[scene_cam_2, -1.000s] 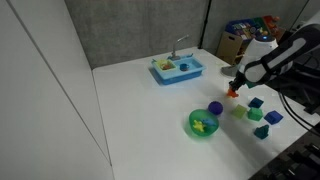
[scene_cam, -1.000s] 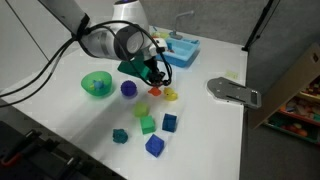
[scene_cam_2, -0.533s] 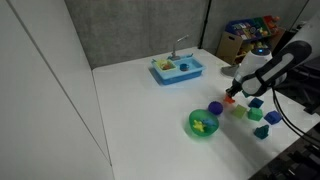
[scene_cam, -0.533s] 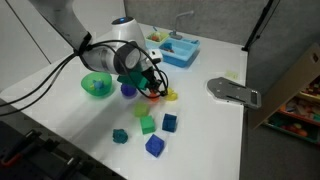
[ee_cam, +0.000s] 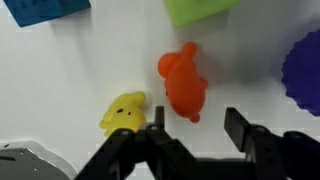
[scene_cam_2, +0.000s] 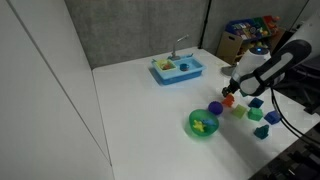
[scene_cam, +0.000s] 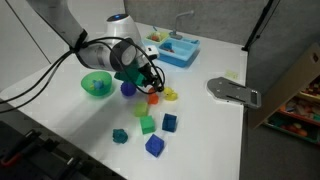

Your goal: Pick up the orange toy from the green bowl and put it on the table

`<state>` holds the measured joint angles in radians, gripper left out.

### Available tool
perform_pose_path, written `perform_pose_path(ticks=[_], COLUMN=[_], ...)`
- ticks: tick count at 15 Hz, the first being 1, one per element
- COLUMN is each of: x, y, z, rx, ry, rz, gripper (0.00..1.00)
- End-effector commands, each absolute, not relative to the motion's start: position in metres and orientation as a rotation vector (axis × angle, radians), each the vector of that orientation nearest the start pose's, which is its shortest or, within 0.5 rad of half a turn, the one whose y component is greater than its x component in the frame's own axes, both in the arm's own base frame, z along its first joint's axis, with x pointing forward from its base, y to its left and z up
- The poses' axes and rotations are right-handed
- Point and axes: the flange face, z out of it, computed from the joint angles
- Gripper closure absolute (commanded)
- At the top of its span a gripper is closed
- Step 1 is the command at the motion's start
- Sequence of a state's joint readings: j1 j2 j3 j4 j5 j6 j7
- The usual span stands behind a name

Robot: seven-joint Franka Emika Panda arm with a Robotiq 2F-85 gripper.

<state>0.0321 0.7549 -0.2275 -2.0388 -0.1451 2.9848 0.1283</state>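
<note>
Now lying on the white desk [ee_cam: 70, 70], just beside a yellow toy [ee_cam: 123, 112] and apart from the green bowl [scene_cam: 96, 85]: the orange toy [ee_cam: 183, 82]. Poised close over it, fingers spread wide, gripping nothing: the end effector [ee_cam: 195, 125].

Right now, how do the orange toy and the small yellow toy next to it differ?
In the wrist view the orange toy is orange-red and larger; the yellow toy is yellow and smaller. The orange toy lies in line with the gap of the open claw; the yellow toy sits off to one side. Both rest on the white table, ungripped.
</note>
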Motion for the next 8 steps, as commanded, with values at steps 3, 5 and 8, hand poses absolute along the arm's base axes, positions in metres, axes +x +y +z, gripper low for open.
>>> perform_pose_path(ticks=[3,5,8], x=[0.58,0.576,0.569], y=[-0.092,-0.086,-0.077], z=[0.142,0.155,0.176], rx=[-3.283,-3.275,-3.264], ry=[0.177,0.176,0.165], rz=[-0.239,-0.164,-0.044], gripper=[0.0,0.0,0.0])
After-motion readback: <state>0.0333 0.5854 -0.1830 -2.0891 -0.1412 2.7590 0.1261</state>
